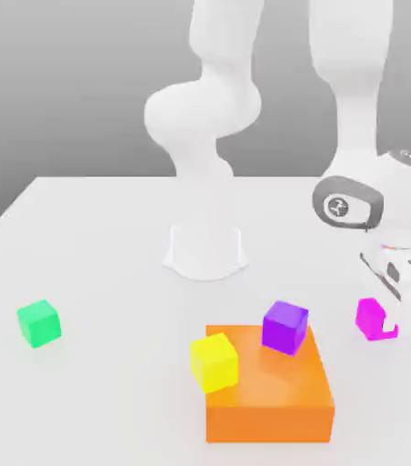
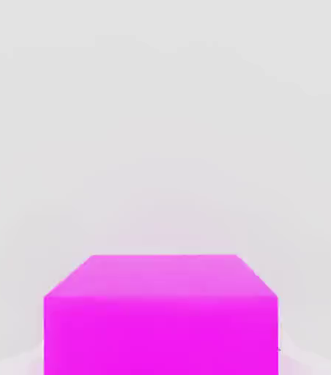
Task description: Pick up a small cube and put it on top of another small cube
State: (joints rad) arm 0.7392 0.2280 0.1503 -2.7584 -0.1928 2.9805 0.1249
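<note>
Pink cube [image 1: 370, 318] sits on the white table [image 1: 100, 246], at the exterior view's right, just beyond the orange block's right edge.

Left to right across the table: green cube [image 1: 38, 323] alone and well apart from the rest; yellow cube [image 1: 214, 362] perched on the orange block's [image 1: 268, 400] near-left corner; purple cube [image 1: 285, 327] on the block's far edge; then the pink cube; then the gripper [image 1: 393, 320], low at table level with the arm coming down from above.

Handling, as a guess: small, stiff, plain flat faces, likely light. No fragile parts. Smooth sides could slip if pinched off-centre, so two opposite side faces, mid-height, look the best hold.

Relative to the hand: cube lies right at the fingertips; a pink sliver shows past the finger on the far side, so it seems to sit between them. Hand view has the cube [image 2: 161, 315] close up, squarely ahead.

Fingers drawn together, apparently clamped on the pink cube. Cube not lifted; it rests on the table.
</note>
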